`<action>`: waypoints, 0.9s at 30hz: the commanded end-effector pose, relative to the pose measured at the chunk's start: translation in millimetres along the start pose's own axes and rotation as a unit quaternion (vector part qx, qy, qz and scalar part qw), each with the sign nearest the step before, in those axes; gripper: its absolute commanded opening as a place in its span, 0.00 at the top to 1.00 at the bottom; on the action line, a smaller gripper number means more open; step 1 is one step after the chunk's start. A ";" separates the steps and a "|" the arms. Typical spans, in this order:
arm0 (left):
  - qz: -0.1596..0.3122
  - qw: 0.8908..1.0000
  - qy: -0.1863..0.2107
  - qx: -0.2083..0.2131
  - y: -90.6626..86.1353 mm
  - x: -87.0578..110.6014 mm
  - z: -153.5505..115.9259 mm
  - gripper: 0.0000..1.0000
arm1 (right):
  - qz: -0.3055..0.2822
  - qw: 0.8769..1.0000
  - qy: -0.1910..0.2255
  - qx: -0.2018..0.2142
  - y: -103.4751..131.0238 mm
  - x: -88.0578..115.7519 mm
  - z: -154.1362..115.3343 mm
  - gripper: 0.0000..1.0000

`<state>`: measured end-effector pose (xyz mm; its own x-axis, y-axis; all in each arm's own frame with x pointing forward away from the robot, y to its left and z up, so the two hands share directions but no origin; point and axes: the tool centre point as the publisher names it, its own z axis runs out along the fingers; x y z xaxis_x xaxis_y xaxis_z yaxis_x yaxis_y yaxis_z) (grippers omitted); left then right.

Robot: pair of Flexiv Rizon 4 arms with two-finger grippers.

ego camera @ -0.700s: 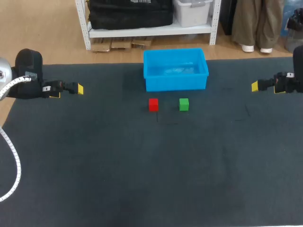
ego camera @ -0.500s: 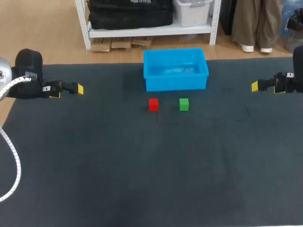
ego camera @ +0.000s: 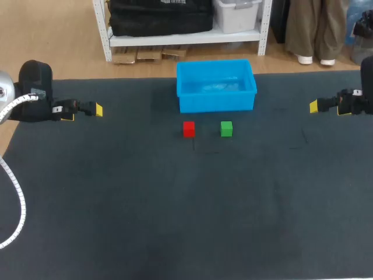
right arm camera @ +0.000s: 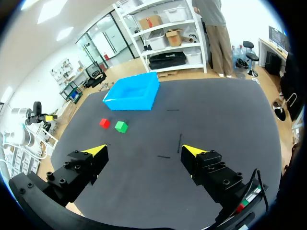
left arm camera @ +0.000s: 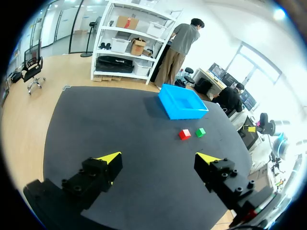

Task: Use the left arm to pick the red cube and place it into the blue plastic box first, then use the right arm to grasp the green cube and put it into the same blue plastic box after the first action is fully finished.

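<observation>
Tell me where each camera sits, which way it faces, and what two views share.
Head view: above and behind, looking down; left gripper and right gripper enter from the sides.
Left wrist view: on the left wrist, facing across the table over its own open gripper.
Right wrist view: likewise, from the right.
All share red cube, green cube, blue box.

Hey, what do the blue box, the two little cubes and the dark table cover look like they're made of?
Blue box: likely plastic, with smooth, slightly glossy walls and a moulded rim. Red cube and green cube: evenly coloured, matte; wood, plastic or foam, cannot tell. Table cover: dark, matte, probably fabric or rubber.
</observation>
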<state>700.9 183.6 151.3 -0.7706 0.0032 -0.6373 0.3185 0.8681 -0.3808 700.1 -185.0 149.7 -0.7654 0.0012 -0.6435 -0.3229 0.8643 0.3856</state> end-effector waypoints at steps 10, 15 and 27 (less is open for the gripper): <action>-0.001 1.000 0.004 -0.004 0.7 1.7 -0.3 0.00 | 0.000 1.000 0.001 -0.001 -0.7 -0.3 0.0 0.00; 0.001 1.000 0.012 -0.014 -3.2 1.0 1.4 0.00 | 0.000 1.000 0.001 -0.001 -0.7 -0.3 0.0 0.00; 0.005 0.999 0.031 -0.033 -26.0 -14.4 12.9 0.00 | 0.000 1.000 0.001 -0.001 -0.7 -0.3 0.0 0.00</action>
<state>701.1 165.4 158.5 -0.7863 0.0297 -0.6171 0.3234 0.8709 -0.3701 700.2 -185.1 149.7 -0.7654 0.0011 -0.6435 -0.3229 0.8643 0.3856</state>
